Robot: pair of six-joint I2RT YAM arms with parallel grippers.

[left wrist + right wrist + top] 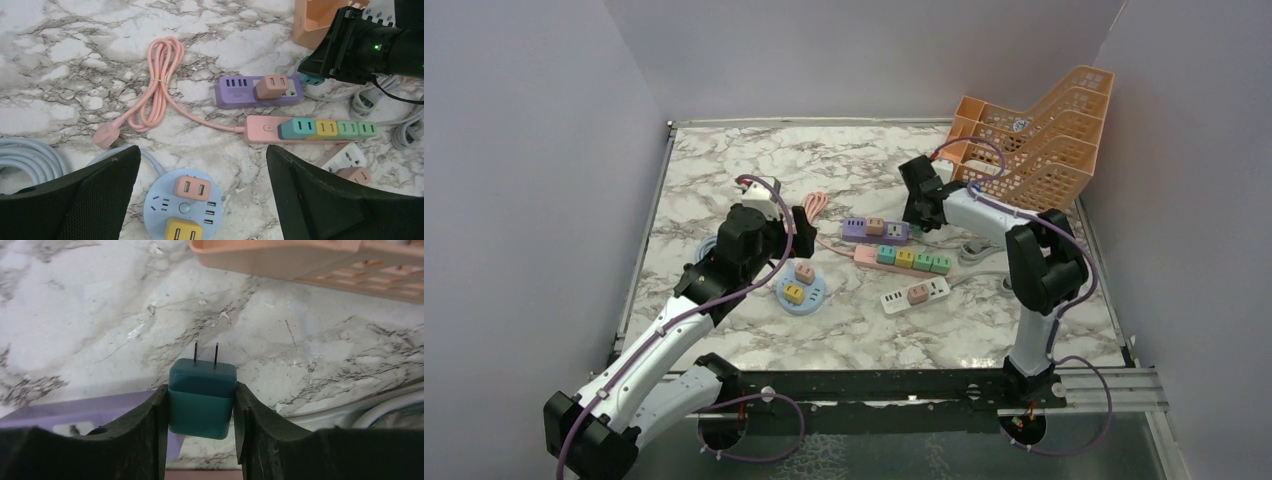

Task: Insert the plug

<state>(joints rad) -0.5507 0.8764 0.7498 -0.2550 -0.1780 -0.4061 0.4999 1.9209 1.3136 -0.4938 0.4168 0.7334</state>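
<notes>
My right gripper (pixel 200 407) is shut on a teal plug (pixel 201 399) whose two metal prongs point away from the wrist. It hovers just past the right end of the purple power strip (pixel 875 230), whose edge shows in the right wrist view (pixel 75 412); the teal plug shows in the left wrist view (pixel 311 78) too. The purple strip (pixel 257 91) carries a salmon plug (pixel 271 86). My left gripper (pixel 202 170) is open and empty above the round blue socket hub (pixel 184 207), which holds a salmon plug and a yellow plug.
A pink strip (pixel 902 257) holds teal, yellow and green plugs, its pink cable (pixel 160 82) coiled to the left. A white strip (pixel 915 294) with a salmon plug lies nearer. An orange basket rack (pixel 1036 135) stands at the back right. Grey cables (pixel 380 100) lie right.
</notes>
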